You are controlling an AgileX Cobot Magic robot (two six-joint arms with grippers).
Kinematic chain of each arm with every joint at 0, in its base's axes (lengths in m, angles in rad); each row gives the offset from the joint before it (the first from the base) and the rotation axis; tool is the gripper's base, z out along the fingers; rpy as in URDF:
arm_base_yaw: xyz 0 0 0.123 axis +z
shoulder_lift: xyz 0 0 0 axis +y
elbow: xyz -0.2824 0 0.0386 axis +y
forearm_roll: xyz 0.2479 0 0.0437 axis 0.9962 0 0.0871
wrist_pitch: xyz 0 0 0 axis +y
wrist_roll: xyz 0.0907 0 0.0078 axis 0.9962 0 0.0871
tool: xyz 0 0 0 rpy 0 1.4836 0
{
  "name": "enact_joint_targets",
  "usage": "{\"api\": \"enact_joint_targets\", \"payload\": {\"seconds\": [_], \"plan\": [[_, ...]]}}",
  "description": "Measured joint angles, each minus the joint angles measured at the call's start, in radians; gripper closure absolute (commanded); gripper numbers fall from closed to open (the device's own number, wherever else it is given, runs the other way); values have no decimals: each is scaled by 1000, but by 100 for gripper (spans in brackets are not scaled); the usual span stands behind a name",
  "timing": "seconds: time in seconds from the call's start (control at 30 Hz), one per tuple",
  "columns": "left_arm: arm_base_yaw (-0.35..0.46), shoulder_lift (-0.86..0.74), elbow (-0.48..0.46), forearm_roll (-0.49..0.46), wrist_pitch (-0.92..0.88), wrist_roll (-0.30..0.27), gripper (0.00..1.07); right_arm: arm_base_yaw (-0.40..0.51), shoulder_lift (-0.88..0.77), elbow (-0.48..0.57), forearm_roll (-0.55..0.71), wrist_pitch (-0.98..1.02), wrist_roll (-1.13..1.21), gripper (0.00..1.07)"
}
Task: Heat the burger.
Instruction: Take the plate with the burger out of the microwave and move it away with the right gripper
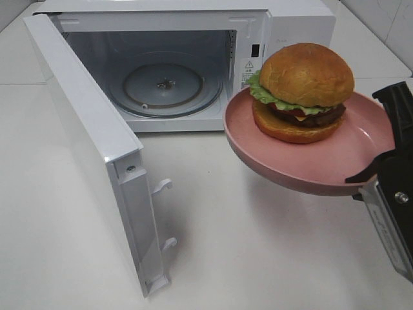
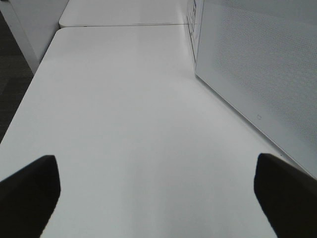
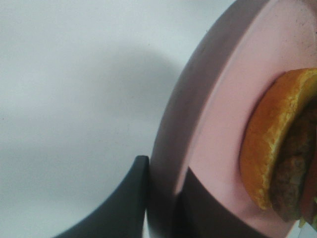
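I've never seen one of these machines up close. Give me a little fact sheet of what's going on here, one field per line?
Food: burger with golden-brown bun, green lettuce, dark patty, sitting on a round pink plate
Plate: held in the air in front of the microwave, its rim pinched by the right gripper
Oven: white microwave on the white table; door swung wide open, glass turntable bare
Left gripper: open, holding nothing, above the table beside the door
Stage: burger not yet inside

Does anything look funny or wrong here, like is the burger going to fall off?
Nothing is spilled or broken. The pink plate is tipped, gripped only at its edge by the right gripper, and the burger sits toward the plate's far side, so it might slide. The microwave door is open, turntable empty.
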Motion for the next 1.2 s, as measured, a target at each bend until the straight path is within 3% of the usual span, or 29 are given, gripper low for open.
{"api": "enact_joint_targets", "payload": {"seconds": [0.33, 1.2], "plan": [[0, 0, 0, 0, 0, 0, 6, 0, -92, 8, -96, 85, 187, 107], [0, 0, 0, 0, 0, 0, 6, 0, -100, 17, -308, 263, 684, 107]]}}
